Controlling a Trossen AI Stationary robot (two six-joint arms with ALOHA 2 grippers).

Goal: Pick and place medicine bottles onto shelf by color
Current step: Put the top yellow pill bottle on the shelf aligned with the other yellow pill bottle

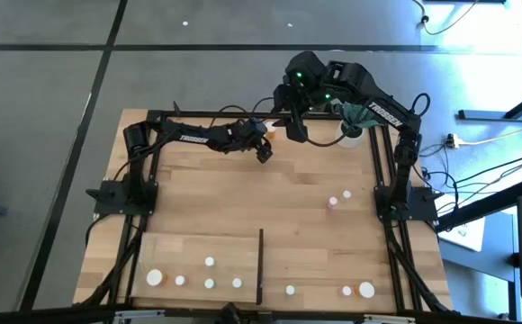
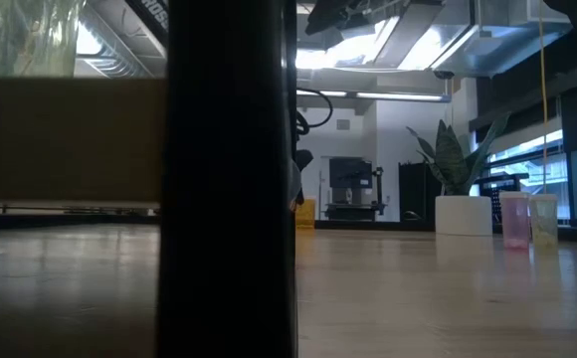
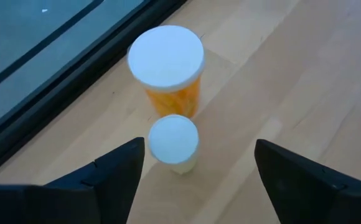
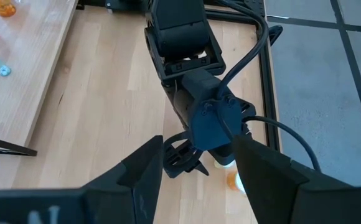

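At the table's far edge, a large orange medicine bottle (image 3: 168, 93) with a white cap stands upright. A small white-capped bottle (image 3: 173, 144) stands upright just in front of it. My left gripper (image 3: 196, 171) (image 1: 263, 153) is open, slanting down, one finger on either side of the small bottle and clear of it. My right gripper (image 4: 196, 180) (image 1: 292, 133) hangs open, high above the left hand, with nothing between its fingers. The shelf (image 1: 198, 252) lies at the near left with several bottles standing on it.
A pink bottle (image 1: 333, 203) and another bottle (image 1: 346, 193) stand right of centre. More bottles (image 1: 346, 291) stand right of the shelf's black upright strip (image 1: 261, 265). A white plant pot (image 1: 353, 130) sits at the far right. The black rail (image 3: 75, 68) runs just beyond the orange bottle.
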